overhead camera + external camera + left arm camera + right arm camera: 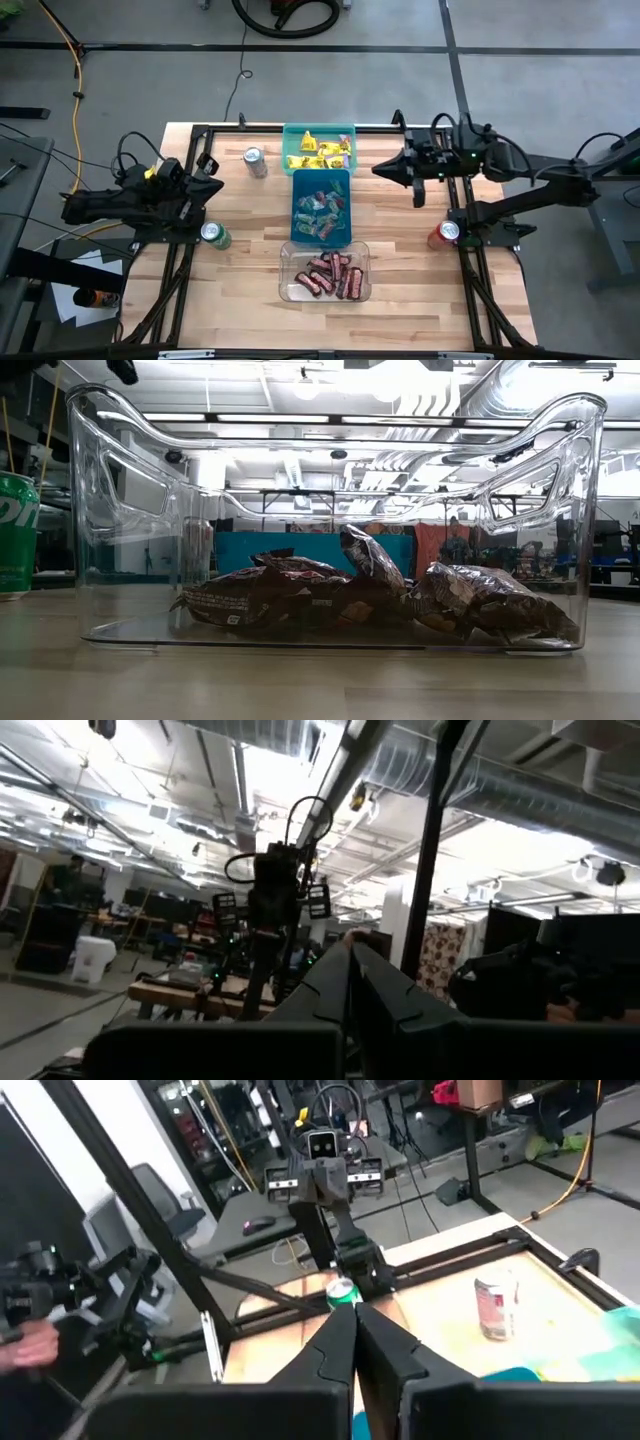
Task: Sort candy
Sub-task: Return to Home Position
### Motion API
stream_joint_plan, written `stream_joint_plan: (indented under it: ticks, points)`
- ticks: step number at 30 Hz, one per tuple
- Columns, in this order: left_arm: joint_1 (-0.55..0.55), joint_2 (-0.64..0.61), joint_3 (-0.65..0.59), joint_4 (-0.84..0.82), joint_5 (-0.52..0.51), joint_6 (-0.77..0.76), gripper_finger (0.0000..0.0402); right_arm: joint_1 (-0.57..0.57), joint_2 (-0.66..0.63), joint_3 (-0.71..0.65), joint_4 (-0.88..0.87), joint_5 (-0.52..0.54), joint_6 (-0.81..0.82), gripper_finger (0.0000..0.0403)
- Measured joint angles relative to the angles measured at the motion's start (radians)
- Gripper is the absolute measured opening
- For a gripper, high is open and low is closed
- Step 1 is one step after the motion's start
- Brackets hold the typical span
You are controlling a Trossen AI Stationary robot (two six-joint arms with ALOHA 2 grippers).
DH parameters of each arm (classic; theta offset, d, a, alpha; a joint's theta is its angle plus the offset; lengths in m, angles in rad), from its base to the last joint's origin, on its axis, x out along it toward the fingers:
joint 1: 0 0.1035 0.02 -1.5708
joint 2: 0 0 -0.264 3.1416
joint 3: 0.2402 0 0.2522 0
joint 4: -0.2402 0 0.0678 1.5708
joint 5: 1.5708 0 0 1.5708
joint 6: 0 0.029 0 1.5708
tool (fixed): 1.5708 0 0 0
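Three bins stand in a row down the table's middle. The far teal bin [345, 133] holds yellow candy packets [318, 152]. The blue bin [300, 185] holds mixed green, pink and red packets [320, 210]. The near clear bin [290, 255] holds dark red-brown bars [332, 275], which lie heaped on its floor [350, 600] in the low view. My left gripper [218, 186] is shut and hovers at the table's left side, empty [350, 948]. My right gripper [378, 170] is shut, right of the bins, also empty [352, 1312].
A silver can [255, 161] stands left of the teal bin [495, 1306]. A green can [214, 235] stands near the left arm's base [15, 535]. A red can [445, 234] is by the right arm's base. Bare wood lies on both sides of the bins.
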Motion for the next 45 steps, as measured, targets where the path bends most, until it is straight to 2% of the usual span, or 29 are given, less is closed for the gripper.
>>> stream_joint_plan:
  ticks: [7, 14, 20, 29, 34, 39, 42, 45]
  points:
    - [0.000, -0.060, -0.087, 0.006, -0.055, 0.008, 0.0000, 0.005, -0.053, 0.001, -0.086, 0.007, -0.018, 0.0002]
    - [0.000, -0.119, -0.169, 0.023, -0.089, 0.016, 0.0000, 0.005, -0.047, 0.001, -0.198, -0.047, -0.060, 0.0001]
    - [0.000, -0.184, -0.269, 0.062, -0.126, -0.030, 0.0000, 0.005, -0.043, 0.001, -0.205, -0.046, -0.064, 0.0000]
    - [0.000, -0.189, -0.266, 0.006, -0.148, -0.012, 0.0000, 0.005, -0.043, 0.001, -0.208, -0.045, -0.066, 0.0000]
    - [0.000, -0.189, -0.266, -0.120, -0.073, -0.079, 0.0000, 0.005, -0.043, 0.001, -0.216, -0.045, -0.066, 0.0000]
    - [0.000, -0.188, -0.266, -0.304, -0.068, -0.087, 0.0000, 0.005, -0.043, 0.001, -0.256, -0.045, -0.095, 0.0000]
    - [0.000, -0.188, -0.266, -0.401, -0.068, -0.052, 0.0000, 0.005, -0.043, 0.001, -0.276, -0.045, -0.108, 0.0000]
    - [0.000, -0.185, -0.266, -0.406, -0.070, 0.005, 0.0000, 0.005, -0.043, 0.001, -0.280, -0.055, -0.111, 0.0000]
